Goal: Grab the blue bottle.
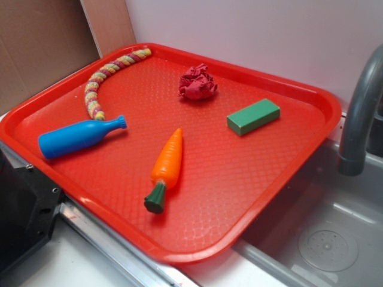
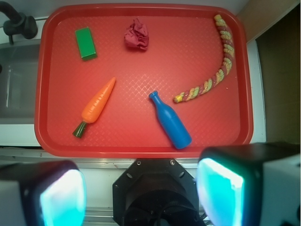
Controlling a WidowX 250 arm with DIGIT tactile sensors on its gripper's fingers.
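Note:
The blue bottle point(image 1: 78, 136) lies on its side at the left of the red tray point(image 1: 239, 173), cap pointing toward the middle. In the wrist view the bottle point(image 2: 171, 123) lies near the tray's point(image 2: 141, 66) near edge, cap up and to the left. My gripper point(image 2: 141, 197) is high above and back from the tray, over the robot's black base. Its two fingers point(image 2: 61, 197) stand wide apart with nothing between them. The gripper does not show in the exterior view.
On the tray lie an orange toy carrot point(image 1: 166, 167), a green block point(image 1: 253, 116), a crumpled red cloth point(image 1: 197, 82) and a braided rope point(image 1: 99, 84). A grey faucet point(image 1: 359, 113) and sink point(image 1: 323, 227) are to the right. The black robot base point(image 1: 24, 209) is at the left.

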